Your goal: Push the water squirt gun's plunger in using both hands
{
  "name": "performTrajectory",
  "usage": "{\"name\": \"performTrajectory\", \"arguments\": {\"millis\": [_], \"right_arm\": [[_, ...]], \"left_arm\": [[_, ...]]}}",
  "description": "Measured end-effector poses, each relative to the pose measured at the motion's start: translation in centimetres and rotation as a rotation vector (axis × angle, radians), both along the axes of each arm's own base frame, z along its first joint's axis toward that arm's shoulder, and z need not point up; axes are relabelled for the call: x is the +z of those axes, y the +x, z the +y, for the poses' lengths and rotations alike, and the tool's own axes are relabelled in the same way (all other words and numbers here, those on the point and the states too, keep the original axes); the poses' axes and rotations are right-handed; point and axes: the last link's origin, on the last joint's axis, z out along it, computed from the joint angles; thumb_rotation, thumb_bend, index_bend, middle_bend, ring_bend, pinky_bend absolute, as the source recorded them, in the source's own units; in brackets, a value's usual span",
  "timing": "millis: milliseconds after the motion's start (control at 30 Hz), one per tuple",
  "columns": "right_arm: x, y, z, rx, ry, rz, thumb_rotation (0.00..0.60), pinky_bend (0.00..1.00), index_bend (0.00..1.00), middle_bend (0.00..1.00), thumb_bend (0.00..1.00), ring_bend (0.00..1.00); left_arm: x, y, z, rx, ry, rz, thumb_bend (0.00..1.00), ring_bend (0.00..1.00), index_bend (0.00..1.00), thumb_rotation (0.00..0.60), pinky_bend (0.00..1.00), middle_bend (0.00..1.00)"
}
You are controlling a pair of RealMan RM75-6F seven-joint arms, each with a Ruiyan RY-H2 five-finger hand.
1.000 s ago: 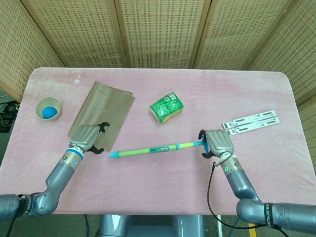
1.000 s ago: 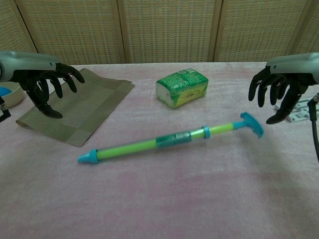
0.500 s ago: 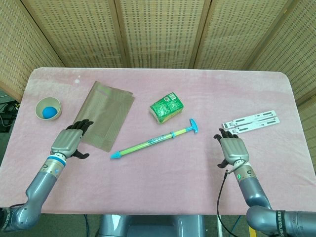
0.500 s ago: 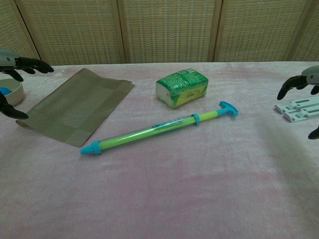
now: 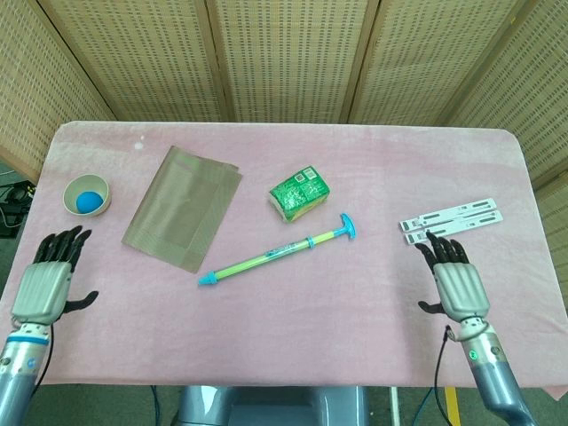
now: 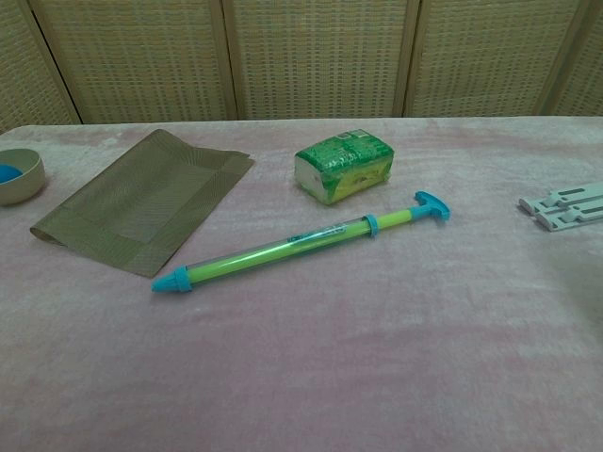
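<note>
Water squirt gun (image 5: 276,256): a slender green tube with a blue conical nozzle and a blue T-shaped plunger handle (image 5: 345,226), lying diagonally on the pink, plush-textured tablecloth (image 5: 293,346), just below the green packet (image 5: 300,193). Left hand (image 5: 44,282) and right hand (image 5: 457,282): fingers spread, empty, at opposite table edges, well apart from the gun. A woven brown placemat (image 5: 185,208), a bowl (image 5: 86,195) holding a blue ball, and flat white plastic strips (image 5: 450,219) also lie on the cloth.

Worktop (image 5: 293,346), pink cloth cover. On it: squirt gun (image 5: 276,256) centre, green packet (image 5: 300,194) behind, brown mat (image 5: 184,207) left, bowl (image 5: 86,194) far left with blue ball (image 5: 86,202), white strips (image 5: 451,219) right.
</note>
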Motion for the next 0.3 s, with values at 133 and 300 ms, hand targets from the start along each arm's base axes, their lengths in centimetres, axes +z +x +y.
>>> {"name": "performTrajectory", "arguments": {"millis": [133,300], "right_arm": [[1.0,-4.1,3.1,0.004,-0.054,-0.019,0.600,0.00,0.06,0.00,0.15,0.00],[1.5,-6.0,5.5,0.007,-0.078,-0.044,0.600,0.00,0.04,0.00,0.15,0.00]], "left_arm": [[0.3,-3.1,-3.4,0.043,0.037,0.020,0.15,0.00,0.00,0.600,0.00,0.00],[0.1,-4.9,-5.9,0.074,0.048,0.006,0.11,0.00,0.00,0.600,0.00,0.00]]}}
